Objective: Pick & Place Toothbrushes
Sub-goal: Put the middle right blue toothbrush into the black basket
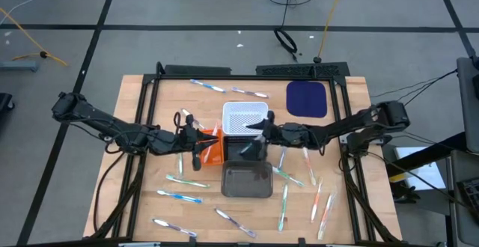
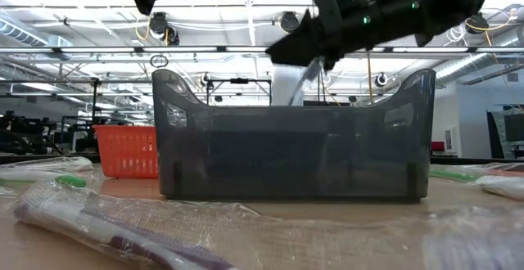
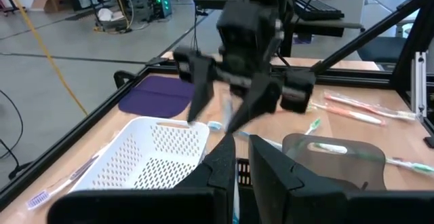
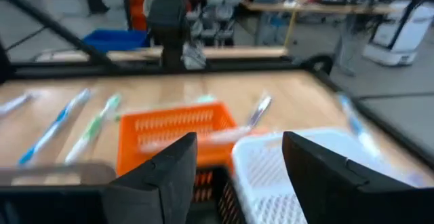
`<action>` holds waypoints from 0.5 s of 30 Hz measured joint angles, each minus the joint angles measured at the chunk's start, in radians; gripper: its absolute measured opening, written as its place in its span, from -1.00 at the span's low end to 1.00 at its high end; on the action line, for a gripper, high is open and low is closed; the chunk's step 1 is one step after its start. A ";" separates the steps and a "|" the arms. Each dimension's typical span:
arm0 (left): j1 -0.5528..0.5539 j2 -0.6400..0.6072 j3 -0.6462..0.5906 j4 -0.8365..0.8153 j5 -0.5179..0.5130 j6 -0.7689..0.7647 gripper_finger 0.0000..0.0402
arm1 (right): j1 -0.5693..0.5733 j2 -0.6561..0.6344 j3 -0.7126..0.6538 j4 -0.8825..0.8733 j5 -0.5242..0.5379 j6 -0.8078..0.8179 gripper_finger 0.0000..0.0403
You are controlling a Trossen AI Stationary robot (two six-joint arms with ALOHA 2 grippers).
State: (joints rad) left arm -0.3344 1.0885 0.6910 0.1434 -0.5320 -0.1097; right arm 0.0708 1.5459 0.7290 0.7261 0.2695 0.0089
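My left gripper (image 1: 212, 136) hovers over the far edge of the orange basket (image 1: 215, 154). Its fingers (image 3: 271, 173) are nearly together, with nothing between them. My right gripper (image 1: 258, 127) faces it, open, at the near right corner of the white basket (image 1: 245, 116). Its fingers (image 3: 196, 102) stand apart above a falling toothbrush. The right wrist view shows another toothbrush lying in the orange basket (image 4: 169, 142). Several other toothbrushes (image 1: 179, 196) lie flat on the table. My left gripper holds nothing between its two fingers, and a pale blue strip (image 3: 235, 187) shows in the narrow gap. The fingers come level from the table's left.
A dark grey tray (image 1: 247, 181) stands near of both baskets and fills the middle of the low view (image 2: 295, 151). A purple cloth (image 1: 307, 99) lies at the far right. Loose toothbrushes lie at the near left, at the near right (image 1: 284, 202) and at the far edge (image 1: 209, 87).
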 joint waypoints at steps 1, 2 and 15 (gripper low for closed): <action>0.000 0.000 0.000 -0.001 0.000 0.000 -0.79 | -0.001 -0.017 0.001 -0.021 0.019 -0.003 0.05; 0.000 0.000 0.000 -0.001 0.000 0.000 -0.79 | -0.001 -0.035 -0.003 -0.047 0.027 -0.002 0.05; 0.000 0.000 0.000 0.000 0.000 -0.002 -0.79 | 0.001 -0.077 -0.006 -0.211 0.044 -0.007 0.02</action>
State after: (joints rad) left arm -0.3344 1.0885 0.6912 0.1436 -0.5316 -0.1117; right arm 0.0715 1.4685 0.7225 0.5147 0.3140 0.0017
